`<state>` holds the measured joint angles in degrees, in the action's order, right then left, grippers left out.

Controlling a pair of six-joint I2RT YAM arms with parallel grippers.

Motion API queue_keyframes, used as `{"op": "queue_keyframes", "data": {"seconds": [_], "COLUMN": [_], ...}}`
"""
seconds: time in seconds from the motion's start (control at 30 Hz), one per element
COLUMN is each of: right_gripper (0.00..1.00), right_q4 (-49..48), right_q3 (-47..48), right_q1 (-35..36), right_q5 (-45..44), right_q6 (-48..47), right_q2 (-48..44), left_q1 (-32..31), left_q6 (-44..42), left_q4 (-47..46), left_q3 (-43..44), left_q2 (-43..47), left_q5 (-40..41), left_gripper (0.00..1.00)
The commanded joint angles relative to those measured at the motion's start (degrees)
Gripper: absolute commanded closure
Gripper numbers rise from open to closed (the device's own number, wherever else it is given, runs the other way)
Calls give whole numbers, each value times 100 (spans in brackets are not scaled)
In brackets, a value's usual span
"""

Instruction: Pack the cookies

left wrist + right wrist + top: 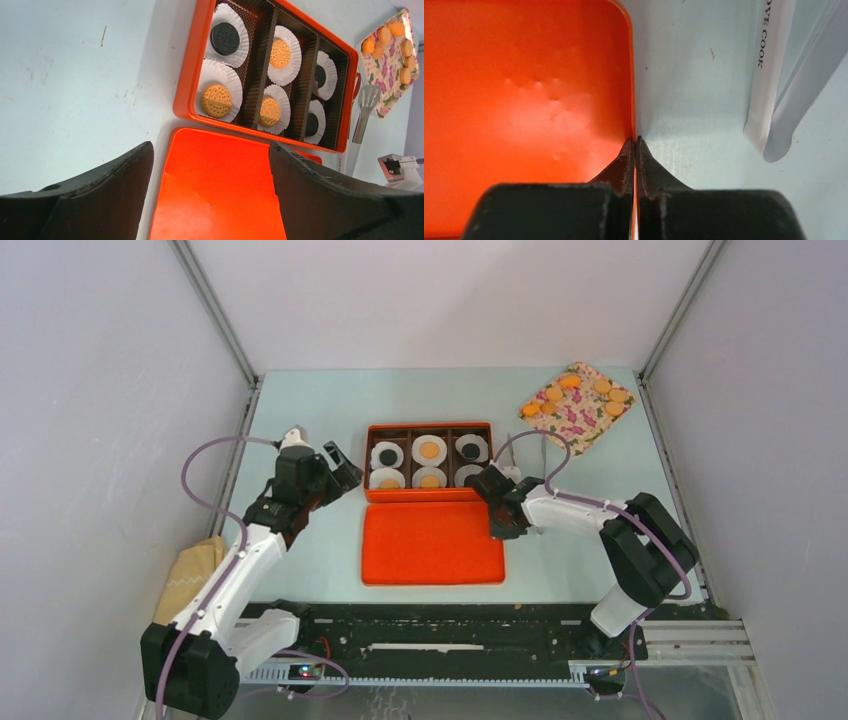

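Top external view: six round flat cookies point(430, 450) lie face up in white pleated paper liners point(387, 455) inside an orange rectangular metal box point(367, 462). Being discs, they have no long axis. They sit two to a compartment: dark over golden on the left, two golden in the middle, two dark on the right. The box's long side runs left to right. More golden cookies point(570, 382) rest on a floral tray point(580, 430) at the far right corner. A flat orange rectangular lid point(430, 545) lies just nearer than the box, parallel to it. The right gripper point(636, 142) is pinched closed on the lid's right rim. The left gripper point(210, 147) hovers left of the box, spread wide, holding nothing.
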<state>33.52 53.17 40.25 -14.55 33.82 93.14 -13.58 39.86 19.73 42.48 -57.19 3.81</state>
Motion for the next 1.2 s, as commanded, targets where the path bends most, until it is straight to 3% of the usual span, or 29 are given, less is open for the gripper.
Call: {"op": "queue_keyframes", "data": {"seconds": [0.0,0.43,0.63,0.77,0.83,0.93,1.0,1.17], "right_gripper": [100,100,100,100,100,100,100,100], "right_q4": [169,1203,1156,853,749,683,697,667], "right_q3": [-43,187,534,663,736,872,965,1068], "right_q1": [234,1300,1274,1123,1043,922,804,515], "right_q5": [-213,-701,-1149,-1088,-982,-876,-737,-575], "right_q6": [189,162,-364,-689,-863,-1158,-1342,-1791], "right_q2": [-131,-1798,-2065,-1901,-1909,-2015,-2093,-2375], "left_q1": [-63,-172,-309,-577,-694,-953,-1043,-1054], "left_q6": [-170,-482,-552,-790,-892,-1332,-1616,-1998], "left_q4": [179,370,-637,-2012,-2707,-3556,-3661,-3809], "left_q3": [-146,-46,40,-198,-381,-677,-640,-256], "left_q2": [334,642,166,-262,-474,-813,-1136,-2300], "left_q5": [225,30,-1371,-2252,-2695,-3119,-3462,-4785], "left_gripper": [11,16,33,42,39,27,20,13]}}
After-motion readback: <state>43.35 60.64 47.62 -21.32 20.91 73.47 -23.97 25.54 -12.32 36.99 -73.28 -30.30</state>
